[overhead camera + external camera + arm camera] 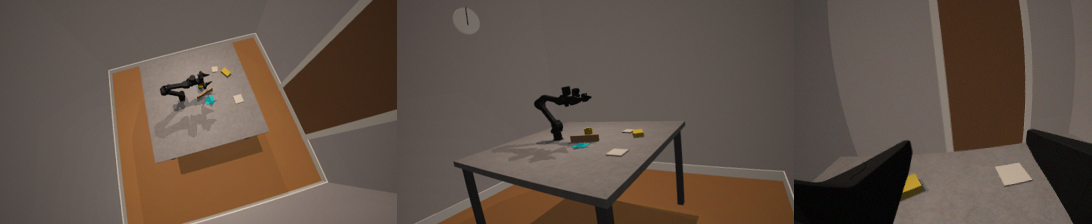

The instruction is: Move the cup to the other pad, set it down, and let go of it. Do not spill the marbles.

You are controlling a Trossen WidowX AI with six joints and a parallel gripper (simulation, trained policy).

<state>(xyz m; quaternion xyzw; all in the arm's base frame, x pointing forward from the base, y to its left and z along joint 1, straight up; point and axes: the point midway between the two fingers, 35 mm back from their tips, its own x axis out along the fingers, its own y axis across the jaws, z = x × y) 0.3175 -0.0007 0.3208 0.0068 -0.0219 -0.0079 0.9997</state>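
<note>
End effector [210, 78] [590, 97] [970, 142], spread wide, hangs higher than a bluish cup [200, 88] [588, 132] containing yellow marbles [200, 86] [588, 130].

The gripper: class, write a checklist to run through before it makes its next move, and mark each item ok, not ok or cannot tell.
1. Gripper open: ok, fingers wide apart.
2. Nothing between the fingers: ok.
3. Gripper down at table height: not ok, it hangs well above the tabletop.
4. Wooden bar clear of the gripper: ok, it lies below.
5. Yellow block off the larger-looking white square: ok.
6. Every marble inside a cup: cannot tell, too small.
</note>
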